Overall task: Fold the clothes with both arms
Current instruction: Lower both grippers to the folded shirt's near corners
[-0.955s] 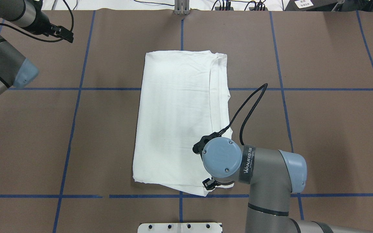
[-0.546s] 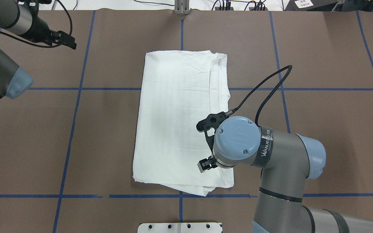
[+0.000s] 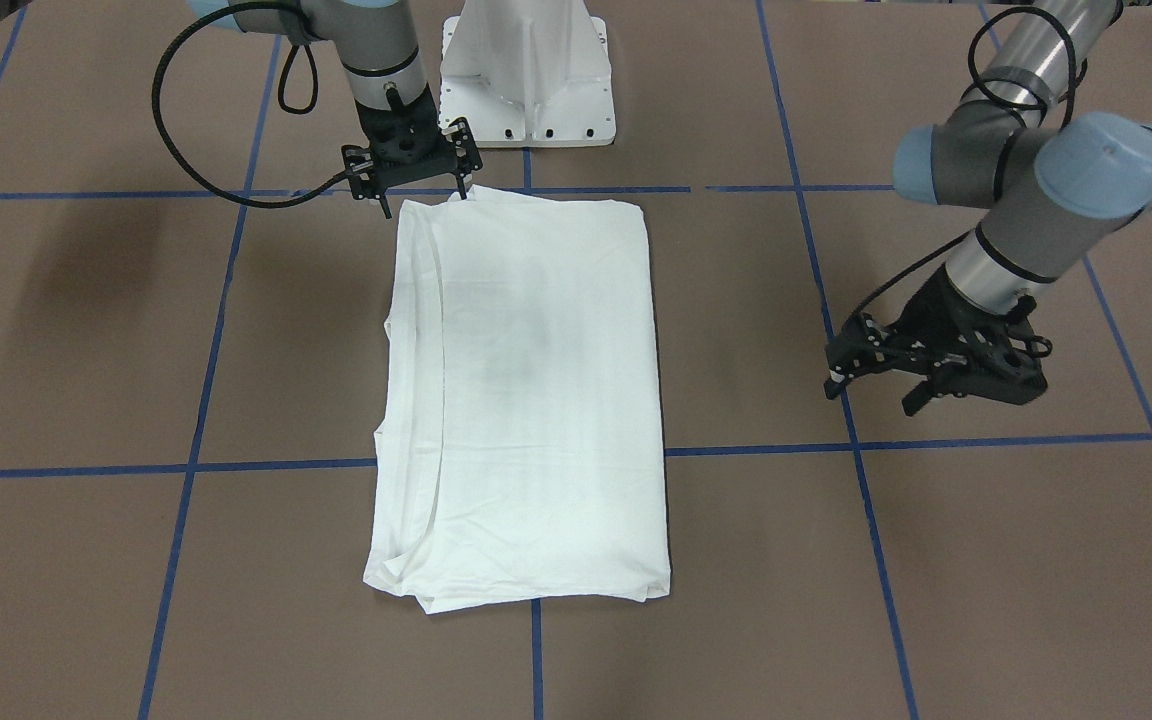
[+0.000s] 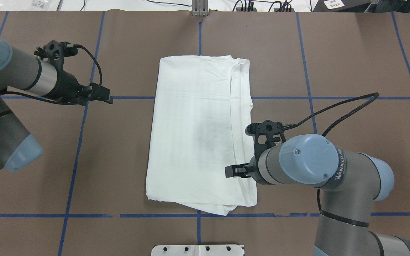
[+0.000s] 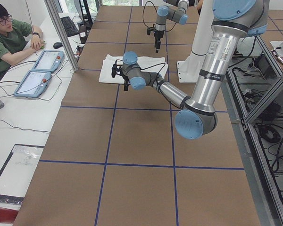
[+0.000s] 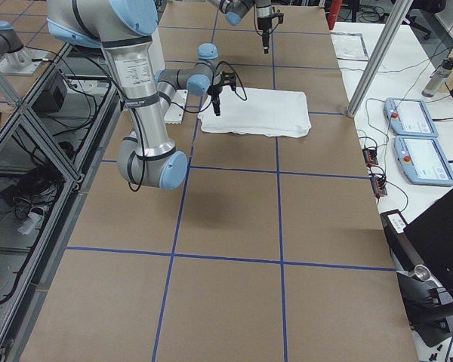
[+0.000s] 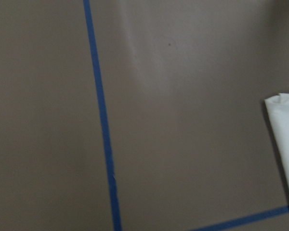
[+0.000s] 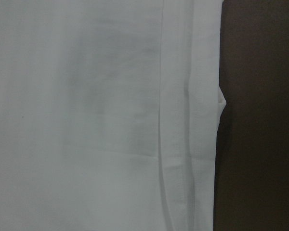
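The white shirt (image 4: 198, 135) lies folded into a long flat rectangle in the middle of the brown table, with layered edges along its right side; no print, collar or label shows. It also shows in the front view (image 3: 536, 400). My right gripper (image 4: 231, 170) hovers over the shirt's near right part, open and empty; in the front view (image 3: 423, 195) its fingers appear by the shirt's near right corner. The right wrist view is mostly filled by the shirt (image 8: 111, 115). My left gripper (image 4: 103, 96) is open and empty, over bare table left of the shirt (image 3: 871, 390). The left wrist view shows the shirt's corner (image 7: 286, 139).
The white pedestal base (image 3: 526, 80) stands at the table's near edge by the right gripper. Blue tape lines (image 4: 84, 97) grid the brown table. An operator (image 5: 12, 37) sits beyond the far edge with two control pads (image 5: 40, 70).
My left gripper has swung from the far left corner down and in toward the shirt's left side. My right arm has lifted, its gripper leaving the shirt's near right corner.
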`<state>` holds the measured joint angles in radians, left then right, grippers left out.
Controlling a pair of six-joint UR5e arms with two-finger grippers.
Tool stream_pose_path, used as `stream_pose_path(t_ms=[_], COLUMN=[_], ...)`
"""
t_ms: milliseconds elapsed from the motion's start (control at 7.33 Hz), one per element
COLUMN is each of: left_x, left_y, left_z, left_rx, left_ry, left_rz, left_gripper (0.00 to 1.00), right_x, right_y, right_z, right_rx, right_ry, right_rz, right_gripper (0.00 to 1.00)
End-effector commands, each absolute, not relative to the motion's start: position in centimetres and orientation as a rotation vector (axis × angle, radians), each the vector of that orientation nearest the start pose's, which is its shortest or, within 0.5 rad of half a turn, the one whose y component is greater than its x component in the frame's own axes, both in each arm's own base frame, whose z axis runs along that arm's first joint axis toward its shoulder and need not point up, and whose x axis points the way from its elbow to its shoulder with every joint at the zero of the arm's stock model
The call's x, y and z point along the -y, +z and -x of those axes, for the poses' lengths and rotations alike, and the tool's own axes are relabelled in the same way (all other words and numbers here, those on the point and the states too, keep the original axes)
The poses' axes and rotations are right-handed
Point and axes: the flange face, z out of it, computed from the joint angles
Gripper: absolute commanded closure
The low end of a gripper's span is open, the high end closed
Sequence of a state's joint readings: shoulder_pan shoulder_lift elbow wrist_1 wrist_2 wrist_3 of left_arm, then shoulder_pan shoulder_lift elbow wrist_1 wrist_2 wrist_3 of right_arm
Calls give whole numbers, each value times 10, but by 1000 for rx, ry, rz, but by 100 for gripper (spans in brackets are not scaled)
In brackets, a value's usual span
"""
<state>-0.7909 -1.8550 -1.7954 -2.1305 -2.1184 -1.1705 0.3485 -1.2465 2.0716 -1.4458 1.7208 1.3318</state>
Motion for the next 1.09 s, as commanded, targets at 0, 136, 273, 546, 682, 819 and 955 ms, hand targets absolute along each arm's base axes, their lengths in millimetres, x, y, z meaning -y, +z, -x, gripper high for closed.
stream_pose_path(t_ms=[0,136,273,546,682,819,955], left_x=[388,353,320,302,301,300,294], left_y=[320,316,319,322,324,327,327], left_z=[-420,-446,-478,-497,-498,-501,-505], left_rx=[-1240,-1295,-1288,-1280,-1276,-1270,-1268], left_ry=[-150,-190,-228,-221,-222,-219,-209], left_rz=[-88,-56,-44,-41,-41,-36,-28], left_gripper=[0,0,0,0,0,1,2], right_x=[273,262,257,256,256,255,254], right_y=[278,280,279,277,279,279,277], right_z=[463,467,470,471,471,472,472], right_rx=[1039,1051,1053,1056,1053,1053,1057], right_ry=[143,189,210,210,210,208,205], right_rz=[-164,-154,-161,-161,-160,-159,-158], right_gripper=[0,0,0,0,0,0,0])
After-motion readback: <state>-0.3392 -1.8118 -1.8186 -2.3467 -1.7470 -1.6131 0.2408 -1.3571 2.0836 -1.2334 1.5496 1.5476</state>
